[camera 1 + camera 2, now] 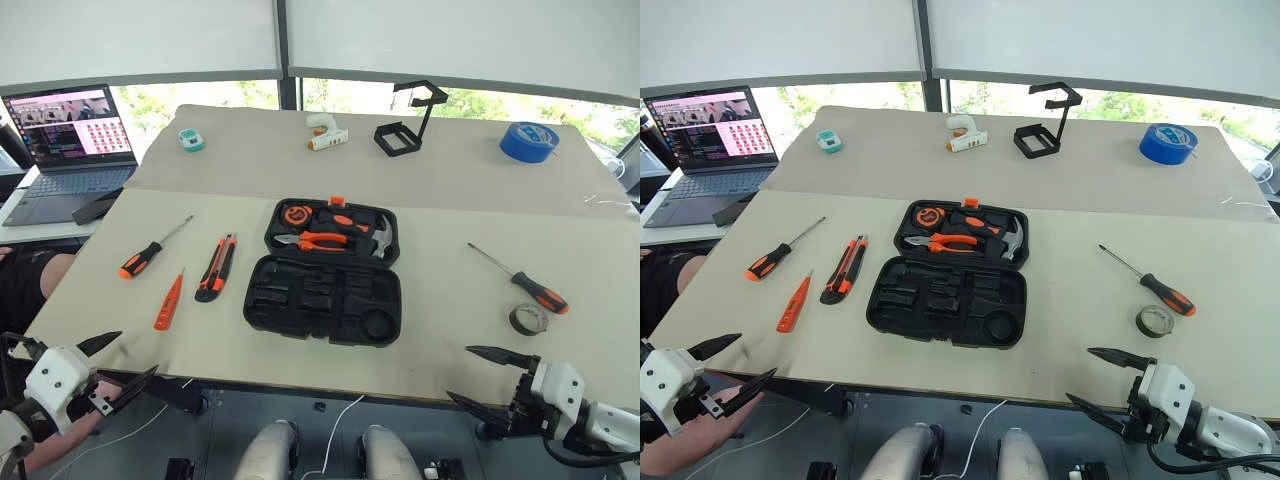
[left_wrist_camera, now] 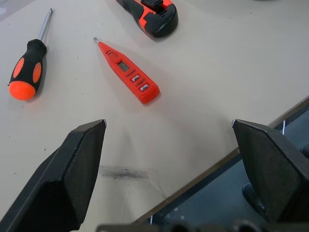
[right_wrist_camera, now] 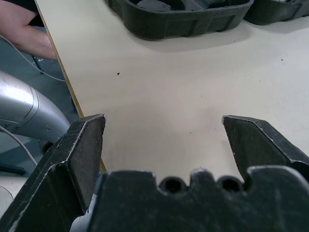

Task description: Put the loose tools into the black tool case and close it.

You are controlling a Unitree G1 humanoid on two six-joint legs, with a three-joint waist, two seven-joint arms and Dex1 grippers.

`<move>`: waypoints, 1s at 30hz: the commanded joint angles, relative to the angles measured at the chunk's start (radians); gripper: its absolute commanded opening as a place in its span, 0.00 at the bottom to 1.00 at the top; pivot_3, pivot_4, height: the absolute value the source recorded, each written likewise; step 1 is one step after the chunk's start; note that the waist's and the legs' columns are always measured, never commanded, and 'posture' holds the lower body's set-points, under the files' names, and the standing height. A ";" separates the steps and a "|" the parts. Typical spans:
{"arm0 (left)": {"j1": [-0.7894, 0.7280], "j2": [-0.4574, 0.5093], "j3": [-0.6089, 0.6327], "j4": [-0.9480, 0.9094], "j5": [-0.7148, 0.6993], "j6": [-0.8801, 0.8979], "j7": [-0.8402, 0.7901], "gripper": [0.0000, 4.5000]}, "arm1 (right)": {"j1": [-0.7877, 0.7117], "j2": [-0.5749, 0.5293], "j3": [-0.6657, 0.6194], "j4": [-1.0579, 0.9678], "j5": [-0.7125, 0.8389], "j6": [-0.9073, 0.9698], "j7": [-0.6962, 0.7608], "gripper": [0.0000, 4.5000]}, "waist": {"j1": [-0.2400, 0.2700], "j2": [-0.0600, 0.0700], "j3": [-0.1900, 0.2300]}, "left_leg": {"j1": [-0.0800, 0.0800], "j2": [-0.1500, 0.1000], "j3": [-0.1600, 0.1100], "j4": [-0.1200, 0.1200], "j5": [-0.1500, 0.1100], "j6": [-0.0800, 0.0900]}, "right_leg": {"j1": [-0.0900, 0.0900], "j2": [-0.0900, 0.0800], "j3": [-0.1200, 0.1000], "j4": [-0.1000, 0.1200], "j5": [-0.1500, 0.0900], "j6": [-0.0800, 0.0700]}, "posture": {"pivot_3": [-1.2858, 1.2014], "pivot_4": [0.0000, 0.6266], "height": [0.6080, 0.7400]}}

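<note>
Surface: we look down on a pale beige table (image 1: 450, 180) under a row of windows with white blinds, and we place everything by the open case at its middle.
Laptop: an open grey laptop (image 1: 70, 150) with a lit screen stands on a side desk, far left of the case.
Left gripper: our left gripper (image 1: 108, 362), two black fingers on a white wrist, hangs at the near table edge well left of the case, fingers spread wide, holding nothing.
Left screwdriver: an orange-and-black-handled screwdriver (image 1: 150, 252) lies well left of the case.
Tester: a slim all-orange tester screwdriver (image 1: 168, 303) lies left of the case, between that screwdriver and the knife, nearer us.
Knife: an orange-and-black utility knife (image 1: 216, 267) lies just left of the case, apart from it.
Case: the black moulded plastic tool case (image 1: 325, 298) lies open and flat; we see pliers, a hammer and a tape measure in its far half, and empty slots in its near half.
Right screwdriver: a second orange-and-black-handled screwdriver (image 1: 522, 280) lies well right of the case.
Tape roll: a small dark tape roll (image 1: 528, 319) sits just beside that screwdriver's handle, right of the case.
Right gripper: our right gripper (image 1: 490, 378) hangs at the near edge, right of the case, fingers spread wide and empty.
Blue roll: a big blue tape roll (image 1: 528, 141) rests far behind and right of the case.
</note>
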 commanded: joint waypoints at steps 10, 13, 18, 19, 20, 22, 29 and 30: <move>0.013 -0.107 0.231 0.017 -0.259 0.299 0.170 1.00 | -0.183 0.079 0.089 -0.268 0.237 0.192 -0.068 1.00 | -0.018 0.000 0.000 | 0.001 0.005 0.000 0.001 0.001 0.002 | -0.001 0.001 0.001 0.001 0.001 -0.001 | 0.52 0.24 1.00; 0.038 -0.132 0.284 0.053 -0.283 0.324 0.186 1.00 | -0.206 0.108 0.084 -0.306 0.266 0.225 -0.103 1.00 | -0.014 -0.001 0.000 | 0.001 0.005 0.000 0.001 0.000 0.002 | -0.001 0.002 0.001 0.001 0.001 -0.001 | 0.52 0.24 1.00; 0.044 -0.135 0.349 0.086 -0.369 0.437 0.221 1.00 | -0.206 0.159 0.098 -0.366 0.268 0.228 -0.144 1.00 | 0.002 -0.005 -0.003 | 0.004 0.005 0.000 0.002 -0.004 -0.005 | -0.001 0.000 0.000 0.000 0.001 -0.001 | 0.52 0.24 1.00; 0.037 -0.131 0.358 0.077 -0.403 0.475 0.225 1.00 | -0.204 0.167 0.100 -0.372 0.265 0.228 -0.147 1.00 | 0.003 -0.006 -0.003 | 0.003 0.005 0.000 0.002 -0.004 -0.005 | -0.001 0.000 0.000 0.000 0.001 -0.001 | 0.52 0.24 1.00; 0.025 -0.123 0.365 0.067 -0.428 0.509 0.238 1.00 | -0.203 0.174 0.102 -0.375 0.262 0.225 -0.149 1.00 | 0.003 -0.007 -0.004 | 0.004 0.005 0.000 0.002 -0.004 -0.005 | -0.001 0.000 0.000 0.000 0.001 -0.001 | 0.52 0.24 1.00; -0.008 -0.100 0.374 0.048 -0.462 0.561 0.267 1.00 | -0.200 0.183 0.102 -0.375 0.254 0.223 -0.148 1.00 | 0.004 -0.008 -0.005 | 0.004 0.006 0.000 0.002 -0.004 -0.005 | -0.002 0.000 0.000 0.000 0.001 -0.001 | 0.52 0.24 1.00; -0.267 0.101 0.267 0.035 -0.444 0.762 0.410 1.00 | -0.232 0.199 0.110 -0.364 0.239 0.230 -0.179 1.00 | 0.009 -0.012 -0.007 | 0.006 0.007 0.000 0.001 -0.004 -0.005 | -0.001 0.004 0.000 0.000 0.002 -0.004 | 0.52 0.24 1.00; -0.320 0.140 0.222 0.060 -0.407 0.769 0.418 1.00 | -0.239 0.200 0.113 -0.361 0.237 0.233 -0.182 1.00 | 0.008 -0.012 -0.007 | 0.006 0.006 0.000 0.001 -0.004 -0.005 | -0.001 0.005 0.000 0.001 0.002 -0.004 | 0.52 0.24 1.00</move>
